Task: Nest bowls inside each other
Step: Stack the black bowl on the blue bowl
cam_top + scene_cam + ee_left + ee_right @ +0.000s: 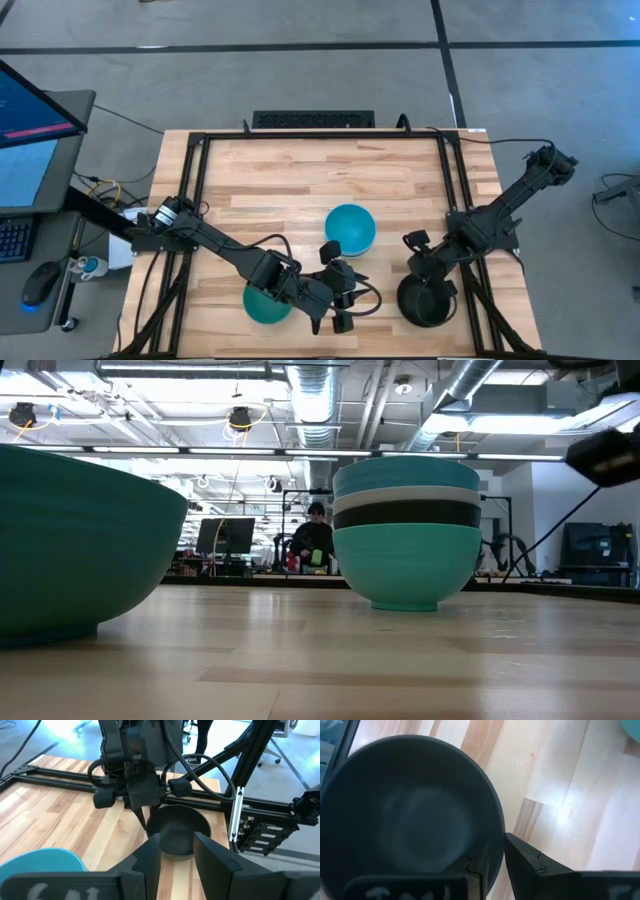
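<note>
Where pale wood table (300, 170) ends, lit workshop w/ ducts (310, 390)

Two dark, near-black arms — jointed links, looping black cables. The left gripper (176, 852) has broad, flat matte-black fingers (215, 855); the right gripper (492, 865) has similar black, angular fingers — pale lettering below.

stacked bowls (406, 530): 4 | teal bowl (267, 306): 1 | black bowl (427, 302): 1
</note>
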### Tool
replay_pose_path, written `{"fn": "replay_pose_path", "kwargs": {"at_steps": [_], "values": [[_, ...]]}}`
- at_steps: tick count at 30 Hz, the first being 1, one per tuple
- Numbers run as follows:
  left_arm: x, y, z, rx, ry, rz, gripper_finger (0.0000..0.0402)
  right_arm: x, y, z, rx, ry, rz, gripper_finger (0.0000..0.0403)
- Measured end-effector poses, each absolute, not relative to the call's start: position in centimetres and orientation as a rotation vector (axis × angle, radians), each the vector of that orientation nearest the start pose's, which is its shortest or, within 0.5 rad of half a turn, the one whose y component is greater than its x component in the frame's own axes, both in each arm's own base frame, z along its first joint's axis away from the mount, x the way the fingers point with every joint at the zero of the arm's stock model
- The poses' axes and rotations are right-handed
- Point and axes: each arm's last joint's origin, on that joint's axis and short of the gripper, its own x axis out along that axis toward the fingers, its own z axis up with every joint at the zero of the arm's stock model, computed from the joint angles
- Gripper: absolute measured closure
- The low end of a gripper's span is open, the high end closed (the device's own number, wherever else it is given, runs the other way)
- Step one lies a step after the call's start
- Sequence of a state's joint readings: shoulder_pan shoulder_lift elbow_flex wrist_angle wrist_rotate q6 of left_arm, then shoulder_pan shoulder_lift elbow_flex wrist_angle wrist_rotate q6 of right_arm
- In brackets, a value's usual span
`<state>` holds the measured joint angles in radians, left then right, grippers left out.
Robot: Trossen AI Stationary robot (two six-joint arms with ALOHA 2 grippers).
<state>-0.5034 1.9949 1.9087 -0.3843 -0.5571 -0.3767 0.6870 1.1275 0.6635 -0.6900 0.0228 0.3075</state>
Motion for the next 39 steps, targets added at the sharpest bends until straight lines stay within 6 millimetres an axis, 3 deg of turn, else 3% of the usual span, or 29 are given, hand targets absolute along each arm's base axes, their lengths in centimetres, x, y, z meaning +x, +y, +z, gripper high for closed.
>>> {"fn": "replay_pose_path", "kwargs": {"at_steps": [5,9,22,39], "values": [[41.1,-20.9,34.1,-0.134,0.388,0.128,0.0297,15.0,12.3,17.4,-0.159,1.228,0.392,0.0321],[41.0,-20.9,34.1,-0.134,0.388,0.128,0.0297,15.4,12.6,16.7,-0.172,1.255,0.394,0.0321],[41.0,-20.7,33.9,-0.124,0.414,0.135,0.0297,16.0,13.1,19.9,-0.141,1.148,0.45,0.0321],[41.0,-20.8,33.9,-0.127,0.411,0.134,0.0297,16.0,13.1,19.6,-0.175,1.17,0.462,0.0321]]}}
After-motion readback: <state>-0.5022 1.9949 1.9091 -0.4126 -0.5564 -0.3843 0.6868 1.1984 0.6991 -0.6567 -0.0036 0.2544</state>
